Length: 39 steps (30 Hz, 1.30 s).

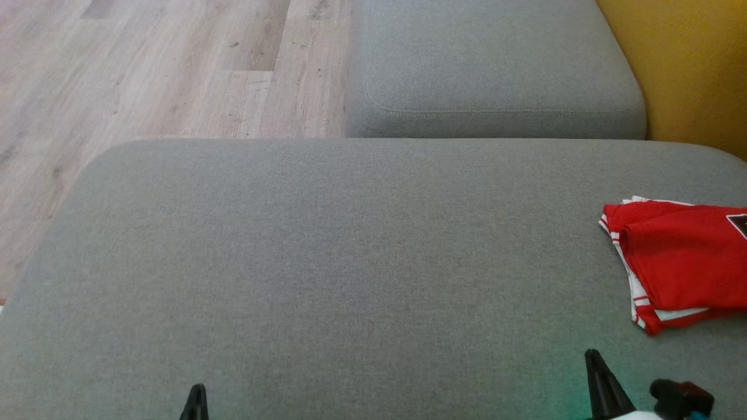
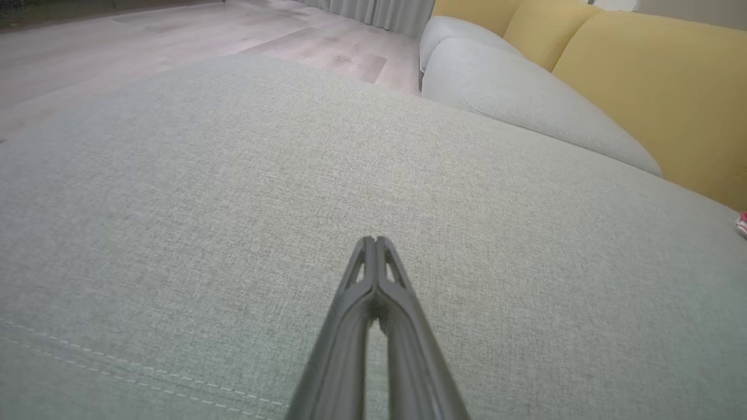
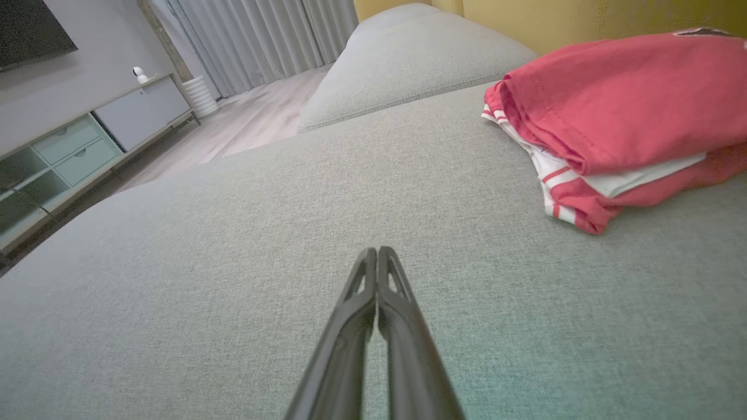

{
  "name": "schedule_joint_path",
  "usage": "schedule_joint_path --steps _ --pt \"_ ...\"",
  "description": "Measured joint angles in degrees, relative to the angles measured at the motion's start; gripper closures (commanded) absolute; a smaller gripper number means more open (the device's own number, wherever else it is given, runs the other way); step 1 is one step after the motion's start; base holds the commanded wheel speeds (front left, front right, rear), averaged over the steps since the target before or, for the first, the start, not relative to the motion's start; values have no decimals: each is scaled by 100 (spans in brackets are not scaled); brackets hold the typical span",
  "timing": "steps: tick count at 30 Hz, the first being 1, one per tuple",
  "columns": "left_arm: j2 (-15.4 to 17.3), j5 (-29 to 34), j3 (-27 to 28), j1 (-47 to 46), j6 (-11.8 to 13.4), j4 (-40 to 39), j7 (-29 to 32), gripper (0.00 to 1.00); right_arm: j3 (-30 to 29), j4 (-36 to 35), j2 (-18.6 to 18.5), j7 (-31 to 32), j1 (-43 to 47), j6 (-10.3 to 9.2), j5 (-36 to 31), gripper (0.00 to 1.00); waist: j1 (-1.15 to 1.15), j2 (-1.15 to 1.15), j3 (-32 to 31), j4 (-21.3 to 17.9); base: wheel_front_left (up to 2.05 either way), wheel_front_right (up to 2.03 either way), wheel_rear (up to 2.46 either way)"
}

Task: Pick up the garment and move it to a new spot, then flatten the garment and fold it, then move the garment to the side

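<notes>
Folded red fabric garment with white-striped trim [image 1: 683, 259] lies at the right side of the grey fabric sofa cushion [image 1: 350, 245]. At the near edge, left fingers [image 2: 353, 309] and right fingers [image 3: 353, 318] are clenched, empty.

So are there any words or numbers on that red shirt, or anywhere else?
No text can be read anywhere.
Dark patch on the red garment: cut off at the edge of the head view and too blurred to read.
Grey cushion: no writing on it.
</notes>
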Motion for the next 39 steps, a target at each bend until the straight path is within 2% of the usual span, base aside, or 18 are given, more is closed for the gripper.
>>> schedule_joint_path --steps 39 --pt "-514 -1583 1031 -368 -682 118 584 100 -282 -125 1 454 -378 0 2410 100 0 0 229 -174 0 0 0"
